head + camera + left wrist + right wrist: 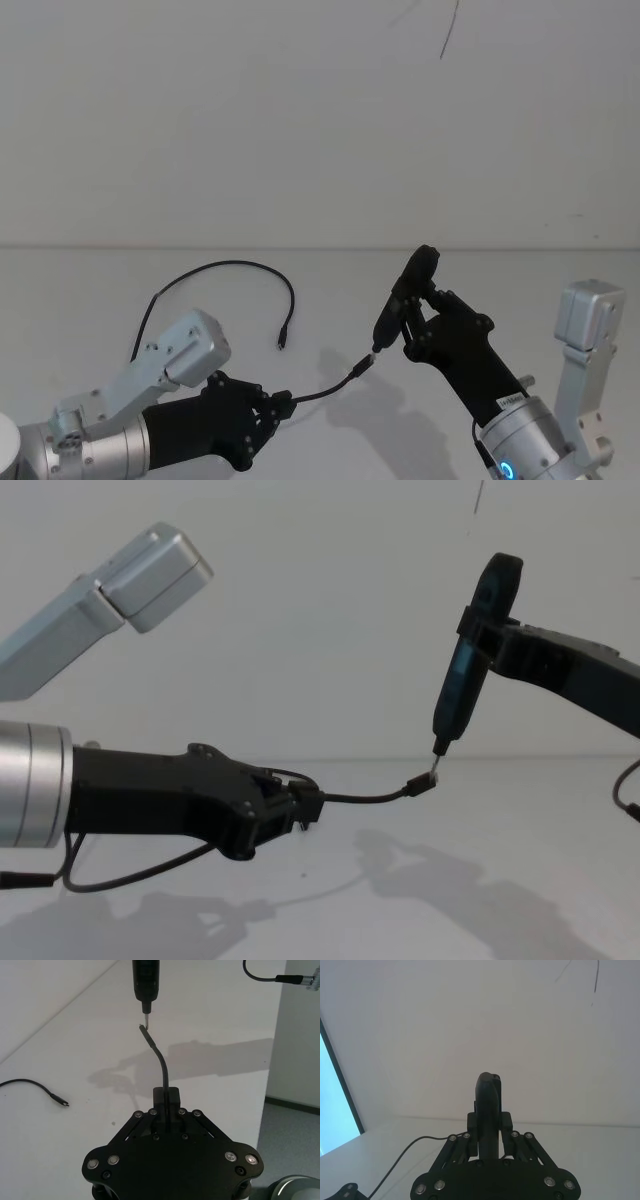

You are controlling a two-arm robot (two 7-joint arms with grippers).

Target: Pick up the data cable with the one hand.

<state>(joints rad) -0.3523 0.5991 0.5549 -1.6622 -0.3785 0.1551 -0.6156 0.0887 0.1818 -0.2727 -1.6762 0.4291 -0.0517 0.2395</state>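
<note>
A bare robot lab is showing: a plain white bench [120,270] is standing against a blank white wall [250,120].

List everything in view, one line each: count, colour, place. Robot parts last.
data cable: one, black; one end clamped in the left end effector, plug held up in the air at the tool's tip, the rest looping over the table to a free plug at centre.
pen-shaped tool: one, dark with a thin metal tip; held in the right end effector, tip pointing down at the raised plug.
table: one, white; spans the foreground.
wall: one, pale grey; behind the table.
left end effector: one, black; lower left, shut on the cable.
right end effector: one, black; right of centre, shut on the tool.
</note>
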